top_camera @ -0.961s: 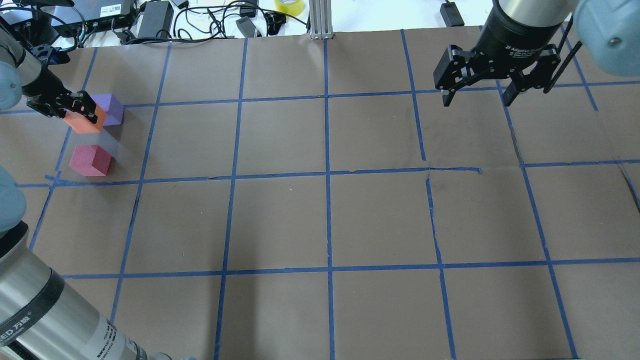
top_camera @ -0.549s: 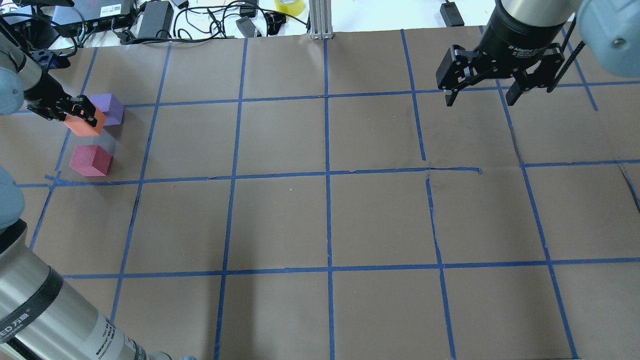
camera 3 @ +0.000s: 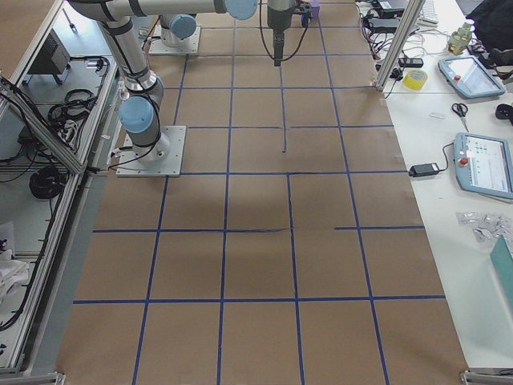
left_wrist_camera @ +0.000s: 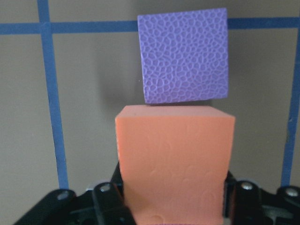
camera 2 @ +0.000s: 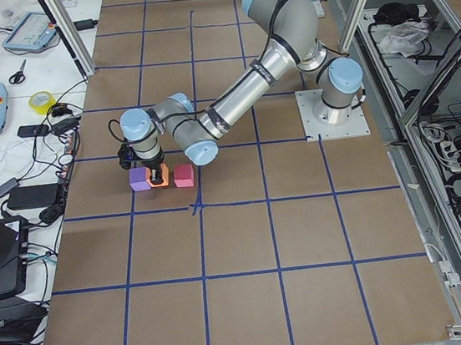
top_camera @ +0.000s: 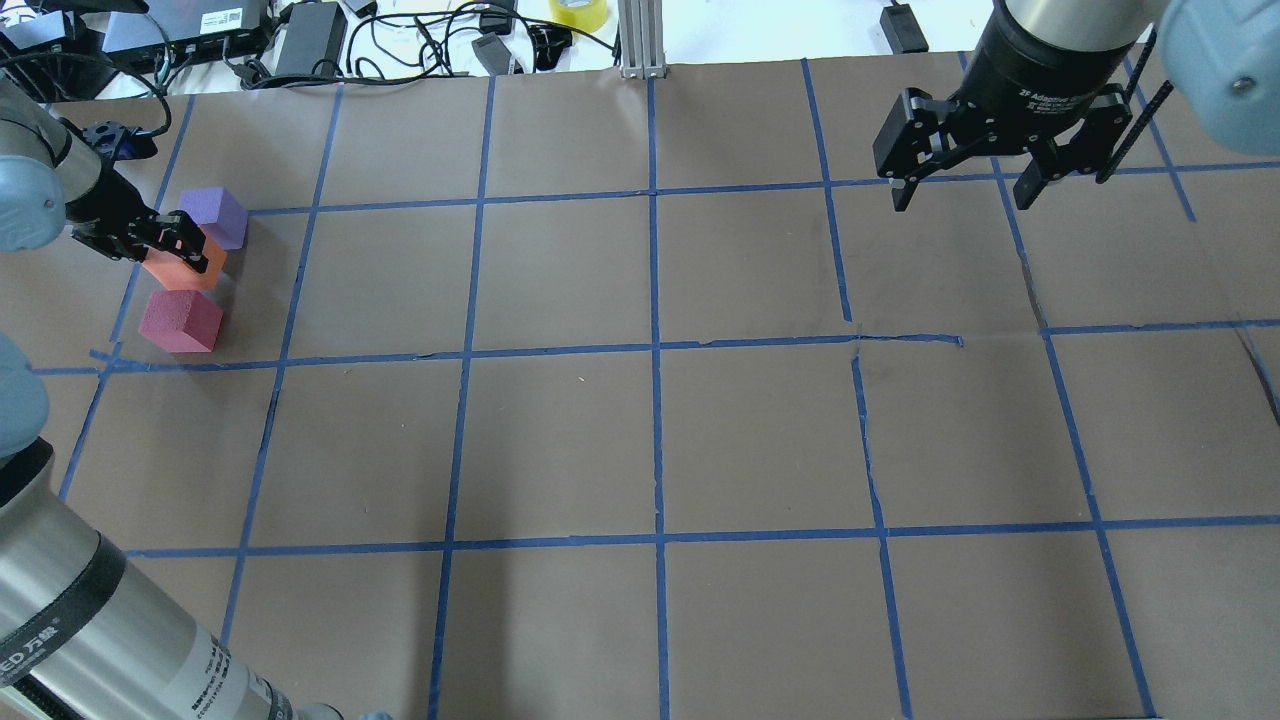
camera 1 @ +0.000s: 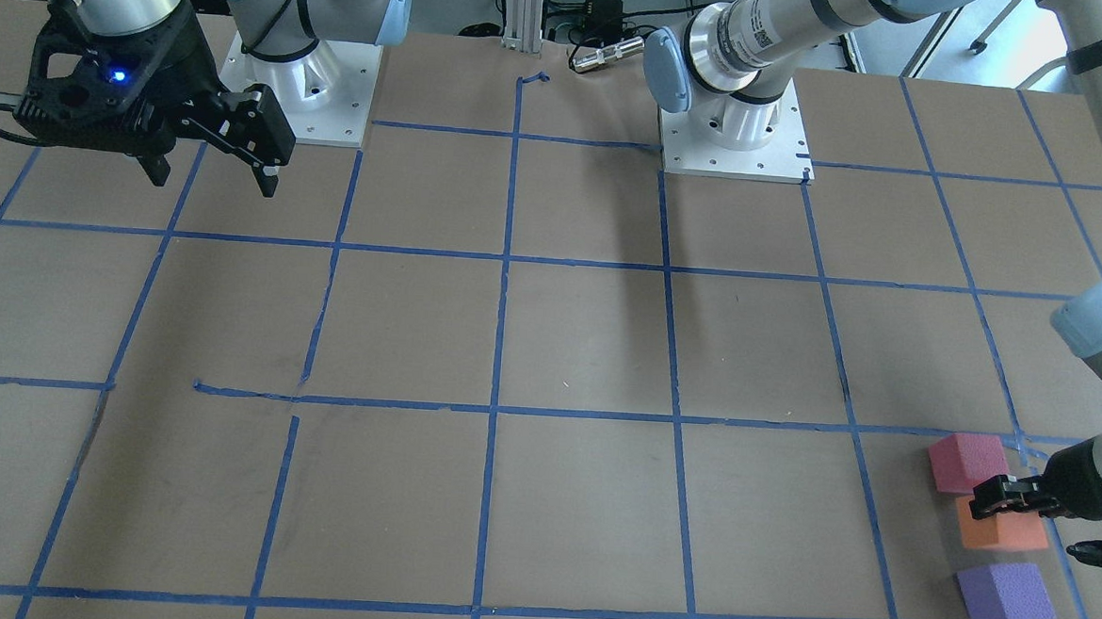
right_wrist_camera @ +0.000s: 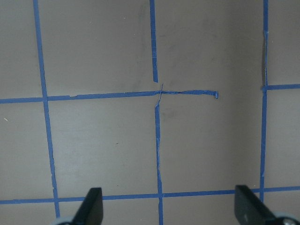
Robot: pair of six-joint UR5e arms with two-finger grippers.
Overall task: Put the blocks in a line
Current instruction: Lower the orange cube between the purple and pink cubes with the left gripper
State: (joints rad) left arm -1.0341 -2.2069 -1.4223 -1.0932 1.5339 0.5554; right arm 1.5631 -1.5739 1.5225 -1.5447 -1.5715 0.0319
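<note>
My left gripper (top_camera: pixel 170 245) is shut on the orange block (top_camera: pixel 187 270) and holds it low between the purple block (top_camera: pixel 215 215) and the pinkish-red block (top_camera: pixel 180 320). I cannot tell whether the orange block touches the table. In the front view the three sit in a row: pinkish-red (camera 1: pixel 967 462), orange (camera 1: pixel 1006 533), purple (camera 1: pixel 1006 593). The left wrist view shows the orange block (left_wrist_camera: pixel 176 159) between the jaws with the purple block (left_wrist_camera: pixel 185 56) just beyond it. My right gripper (top_camera: pixel 962 198) is open and empty, hovering far off at the back right.
The table is brown paper with a blue tape grid (top_camera: pixel 655 345). Cables, power bricks and a tape roll (top_camera: pixel 578 12) lie beyond its far edge. The left arm's forearm (top_camera: pixel 100 620) crosses the near left corner.
My left gripper has carried the orange block down and toward the robot, from beside the purple block into the gap between purple and pinkish-red. The right gripper has stayed still.
</note>
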